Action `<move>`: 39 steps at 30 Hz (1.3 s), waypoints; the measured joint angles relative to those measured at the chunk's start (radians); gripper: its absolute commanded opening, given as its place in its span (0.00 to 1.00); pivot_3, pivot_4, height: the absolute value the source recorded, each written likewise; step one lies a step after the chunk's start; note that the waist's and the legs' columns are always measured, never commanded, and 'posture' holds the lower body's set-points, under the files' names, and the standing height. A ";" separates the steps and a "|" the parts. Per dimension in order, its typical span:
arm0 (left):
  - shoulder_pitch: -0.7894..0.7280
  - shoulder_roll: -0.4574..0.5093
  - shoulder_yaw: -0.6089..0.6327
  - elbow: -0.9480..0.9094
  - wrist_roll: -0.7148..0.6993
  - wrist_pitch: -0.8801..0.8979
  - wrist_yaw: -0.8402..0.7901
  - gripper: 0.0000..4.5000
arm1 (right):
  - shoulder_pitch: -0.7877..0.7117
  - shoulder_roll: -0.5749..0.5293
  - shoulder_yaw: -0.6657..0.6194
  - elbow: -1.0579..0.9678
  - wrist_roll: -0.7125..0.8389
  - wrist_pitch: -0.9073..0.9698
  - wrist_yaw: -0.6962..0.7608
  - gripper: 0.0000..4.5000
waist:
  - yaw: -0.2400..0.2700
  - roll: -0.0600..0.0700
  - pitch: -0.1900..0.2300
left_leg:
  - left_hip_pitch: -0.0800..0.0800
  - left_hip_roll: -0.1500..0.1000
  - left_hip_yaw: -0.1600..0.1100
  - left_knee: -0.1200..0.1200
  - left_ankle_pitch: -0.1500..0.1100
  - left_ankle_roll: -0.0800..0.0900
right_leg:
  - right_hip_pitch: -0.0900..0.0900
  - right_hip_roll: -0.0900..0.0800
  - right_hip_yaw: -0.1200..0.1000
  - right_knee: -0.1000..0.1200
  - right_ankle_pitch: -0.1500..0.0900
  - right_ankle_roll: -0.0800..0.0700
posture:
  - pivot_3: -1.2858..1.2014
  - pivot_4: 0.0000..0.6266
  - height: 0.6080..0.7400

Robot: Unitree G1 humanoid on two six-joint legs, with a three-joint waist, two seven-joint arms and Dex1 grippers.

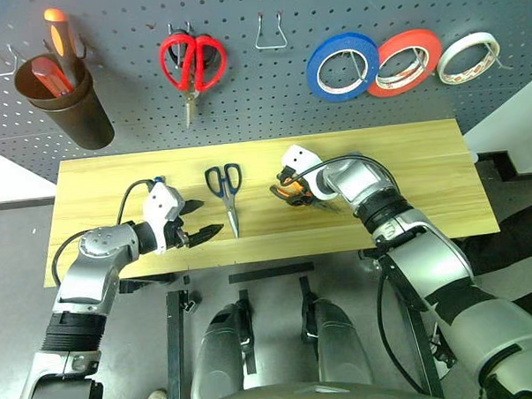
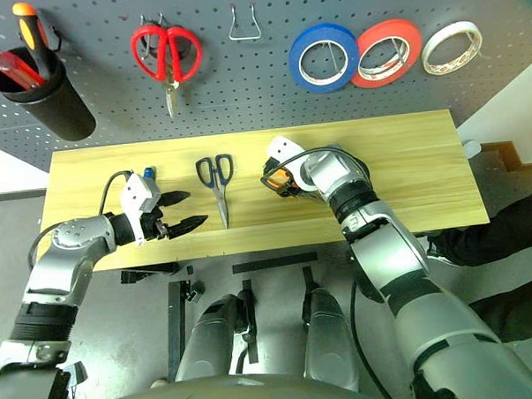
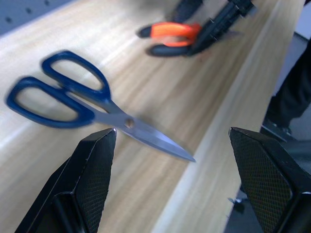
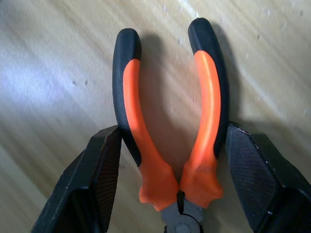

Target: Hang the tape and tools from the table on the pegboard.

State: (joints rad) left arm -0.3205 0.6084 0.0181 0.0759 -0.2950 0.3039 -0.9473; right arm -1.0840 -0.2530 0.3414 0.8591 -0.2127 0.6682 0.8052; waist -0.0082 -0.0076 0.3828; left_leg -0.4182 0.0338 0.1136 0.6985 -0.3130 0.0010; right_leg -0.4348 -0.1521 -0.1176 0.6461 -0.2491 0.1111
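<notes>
The right gripper (image 4: 172, 170) has its fingers closed against both handles of the orange-and-black-handled steel pliers (image 4: 170, 121), which lie between them. The left gripper (image 3: 172, 179) has its fingers spread wide, the dark-blue-handled steel scissors (image 3: 77, 104) just beyond their tips.

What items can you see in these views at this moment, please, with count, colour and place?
pegboard: one, dark grey, behind the table.
table: one, light wood.
blue tape, red tape, white tape: one each, hung at the pegboard's right.
red scissors: one, hung.
cup: one, dark, on the pegboard, holding red and orange handles.
blue scissors: one, on the table.
pliers: one, orange-black, on the table.
left gripper: open, beside the blue scissors.
right gripper: fingers flanking the pliers' handles.
</notes>
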 measured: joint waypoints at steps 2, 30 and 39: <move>-0.009 0.000 0.002 0.026 0.002 -0.018 -0.005 0.87 | 0.026 -0.018 0.000 -0.034 -0.001 0.003 0.002 0.64 | 0.000 -0.002 -0.005 | -0.005 0.000 0.000 0.000 0.000 0.000 | -0.004 0.000 -0.001 0.000 0.000 0.000 | 0.55 0.42 0.94; -0.015 0.017 0.005 0.062 0.009 -0.055 -0.005 0.87 | 0.046 -0.031 0.012 0.026 -0.022 -0.072 -0.011 0.91 | -0.002 -0.011 -0.035 | -0.007 0.000 -0.001 0.001 0.000 -0.001 | -0.006 0.000 -0.002 0.000 0.000 0.000 | 0.55 0.42 0.94; -0.013 0.014 0.005 0.059 0.009 -0.055 0.016 0.87 | 0.046 -0.025 0.012 0.024 -0.022 -0.052 -0.011 0.47 | -0.003 -0.012 -0.037 | -0.007 0.000 -0.001 0.001 0.000 -0.001 | -0.006 0.000 -0.002 0.001 0.000 0.000 | 0.55 0.40 0.94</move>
State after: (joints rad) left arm -0.3333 0.6226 0.0231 0.1349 -0.2863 0.2487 -0.9309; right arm -1.0376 -0.2778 0.3530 0.8828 -0.2351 0.6158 0.7939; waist -0.0111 -0.0199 0.3462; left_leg -0.4256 0.0336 0.1126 0.6999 -0.3126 0.0003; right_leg -0.4404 -0.1517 -0.1199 0.6466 -0.2490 0.1111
